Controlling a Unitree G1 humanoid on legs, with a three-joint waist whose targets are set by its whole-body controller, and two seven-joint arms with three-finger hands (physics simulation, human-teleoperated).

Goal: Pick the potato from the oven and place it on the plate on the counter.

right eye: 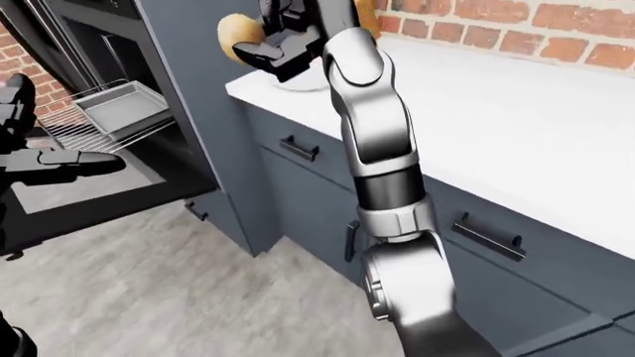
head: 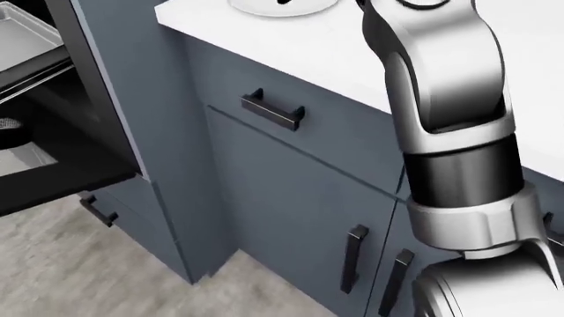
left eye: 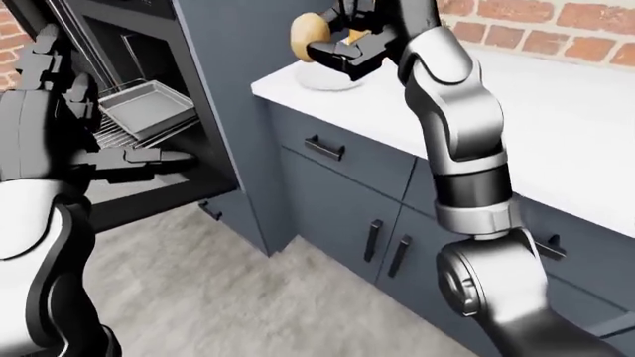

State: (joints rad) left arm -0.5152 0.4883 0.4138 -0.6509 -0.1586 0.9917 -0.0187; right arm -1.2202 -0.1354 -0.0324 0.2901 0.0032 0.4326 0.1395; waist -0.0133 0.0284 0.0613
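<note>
Left-eye view: my right hand (left eye: 342,50) has its fingers clamped on the potato (left eye: 309,31), hovering short of the plate (left eye: 330,79) near the tabletop's (left eye: 556,126) left corner. Left hand (left eye: 119,158) hangs open, well apart.

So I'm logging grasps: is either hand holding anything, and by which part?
The right hand holds the potato, its fingers closed on the side facing the arm, short of the plate. The left hand holds nothing.
</note>
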